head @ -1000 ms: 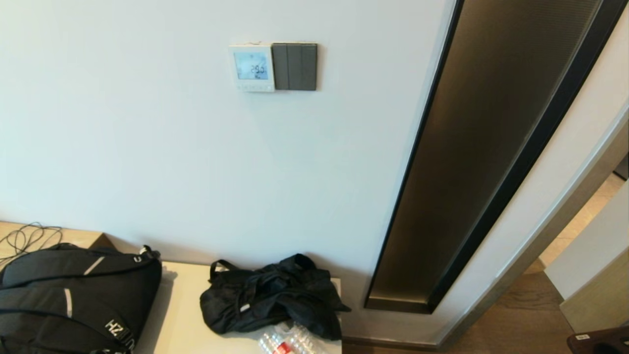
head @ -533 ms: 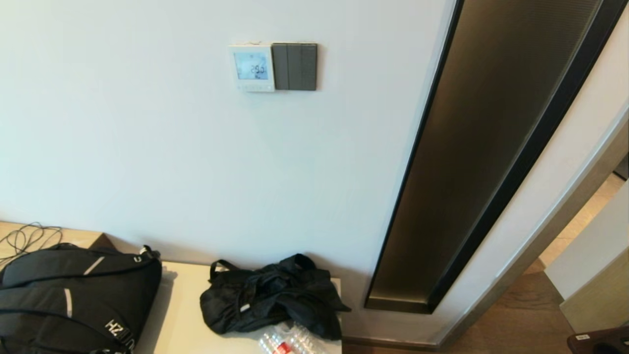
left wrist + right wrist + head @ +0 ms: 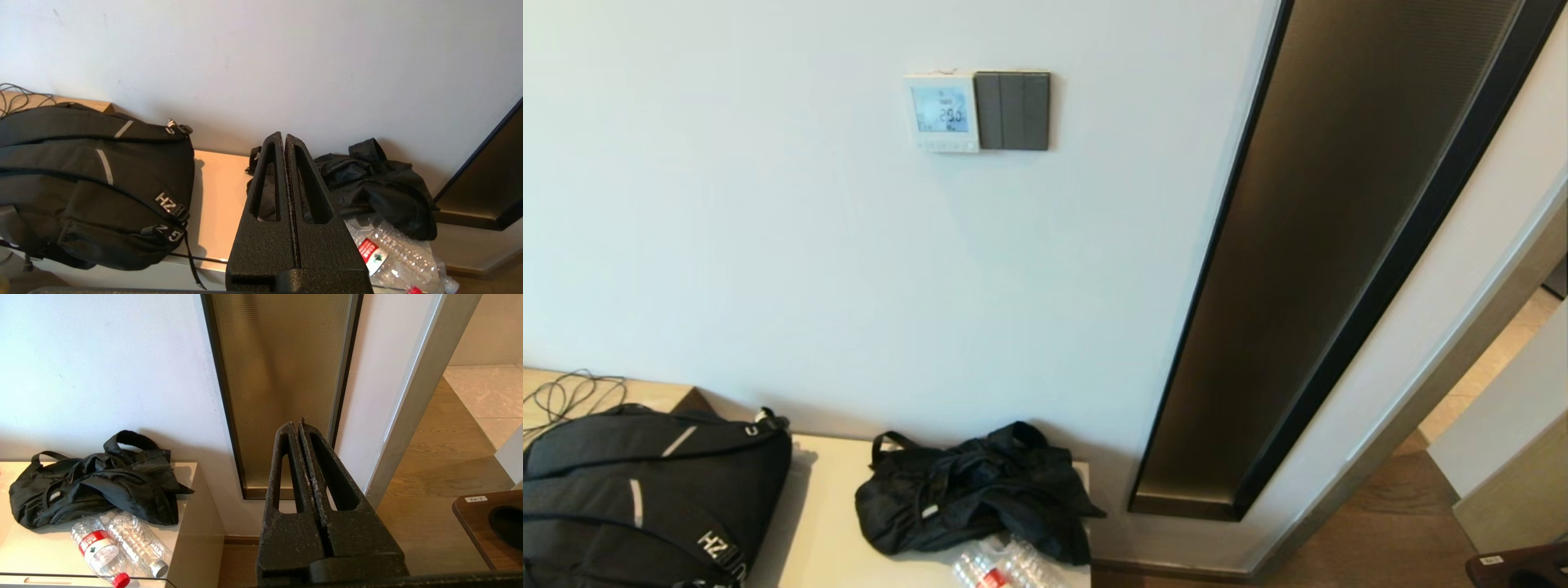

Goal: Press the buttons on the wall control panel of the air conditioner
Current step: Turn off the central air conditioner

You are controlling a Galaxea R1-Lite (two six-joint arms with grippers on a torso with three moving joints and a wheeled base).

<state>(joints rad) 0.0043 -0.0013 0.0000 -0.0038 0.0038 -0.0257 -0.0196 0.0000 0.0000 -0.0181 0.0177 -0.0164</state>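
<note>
Held back from the wall, the left gripper (image 3: 284,136) and right gripper (image 3: 297,425) both sit pressed together, well apart from the wall control panel (image 3: 942,111) high on the wall (image 3: 768,245), so pressing apparently has not begun.

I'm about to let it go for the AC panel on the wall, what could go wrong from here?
The grey switch plate touches the control panel, so a slightly off press may hit it. The panel's buttons form a thin strip, easy to miss. Both grippers, left gripper and right gripper, are held back, away from the black bag.
</note>
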